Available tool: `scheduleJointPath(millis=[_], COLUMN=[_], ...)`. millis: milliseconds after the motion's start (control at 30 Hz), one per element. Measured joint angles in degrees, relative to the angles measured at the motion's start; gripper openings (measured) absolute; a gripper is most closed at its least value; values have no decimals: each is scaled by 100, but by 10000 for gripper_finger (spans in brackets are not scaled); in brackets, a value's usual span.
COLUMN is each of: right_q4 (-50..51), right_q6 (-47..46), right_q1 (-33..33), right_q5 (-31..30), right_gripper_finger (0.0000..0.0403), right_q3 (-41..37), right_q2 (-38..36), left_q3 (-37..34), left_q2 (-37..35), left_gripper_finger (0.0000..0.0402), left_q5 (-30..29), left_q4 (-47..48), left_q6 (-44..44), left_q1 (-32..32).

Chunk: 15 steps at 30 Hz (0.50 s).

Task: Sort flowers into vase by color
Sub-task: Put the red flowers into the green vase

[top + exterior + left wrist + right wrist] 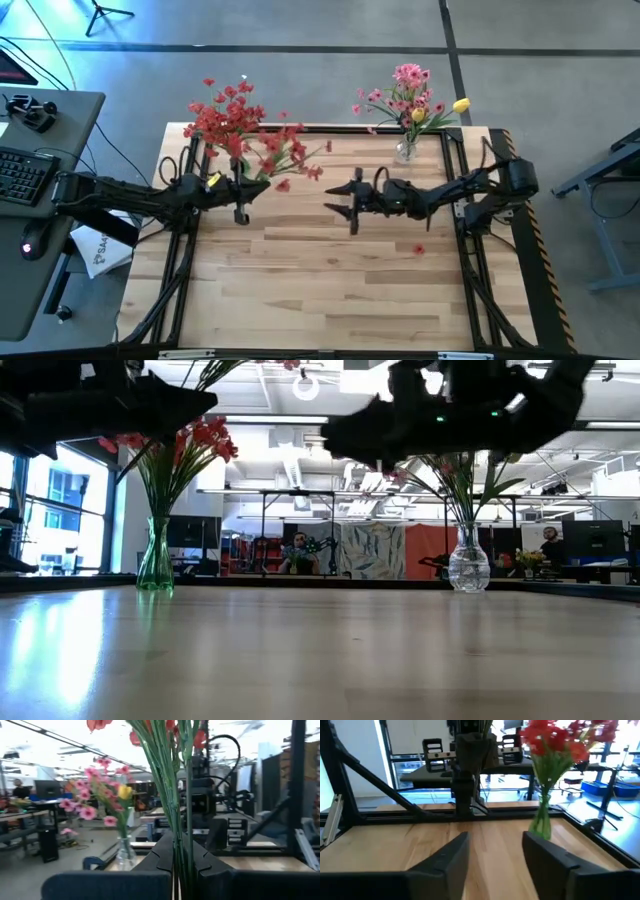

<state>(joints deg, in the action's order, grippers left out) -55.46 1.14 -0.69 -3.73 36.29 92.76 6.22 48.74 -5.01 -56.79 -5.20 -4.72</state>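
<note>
High view: left gripper (pixel 240 205) sits at the table's left, near the green vase (pixel 155 560) of red flowers (pixel 235 125). Left wrist view shows its fingers (pixel 162 855) pressed together on a bundle of green stems (pixel 175 810), with red blossoms just visible above; how many stems, I cannot tell.

Right gripper (pixel 352 205) hangs mid-table, fingers (pixel 442 857) spread with nothing between them, only bare wood in the gap. It points across toward the left arm and the green vase.

Clear vase (pixel 405 150) at the back right holds pink flowers (pixel 408 85) and a yellow bloom (pixel 461 104). One small red bit (pixel 418 249) lies loose on the table (pixel 330 290) near the right arm; too small to tell whether petal or blossom.

Step in hand, as I judge it: the left arm is carrying red stems, and they belong with the reds in the green vase. Next move calls for bringing the stem ends over that vase's narrow mouth, upright, and lowering before letting go; blossoms already there crowd the opening.

Writing: a white sheet (pixel 100 250) beside the table's left edge bears dark lettering, not readable. No other labels made out.
</note>
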Motion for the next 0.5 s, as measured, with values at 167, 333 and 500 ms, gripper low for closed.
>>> scheduleJointPath(millis=[167, 333, 500], right_q4=[-3, -3, 27], right_q6=[115, 237, 180], right_q1=[0, 0, -17], right_q5=[204, 534, 534], right_gripper_finger=[233, 230, 198], right_q3=[1004, 2033, 2506], right_q2=[820, 1418, 1494], left_q3=[316, 539, 627], left_q2=[539, 1166, 1637], left_gripper_finger=[0, 0, 0], left_q5=[-51, -557, -1027], left_q4=[-11, 0, 2], left_q6=[-255, -397, -403], left_q1=[296, 408, 409])
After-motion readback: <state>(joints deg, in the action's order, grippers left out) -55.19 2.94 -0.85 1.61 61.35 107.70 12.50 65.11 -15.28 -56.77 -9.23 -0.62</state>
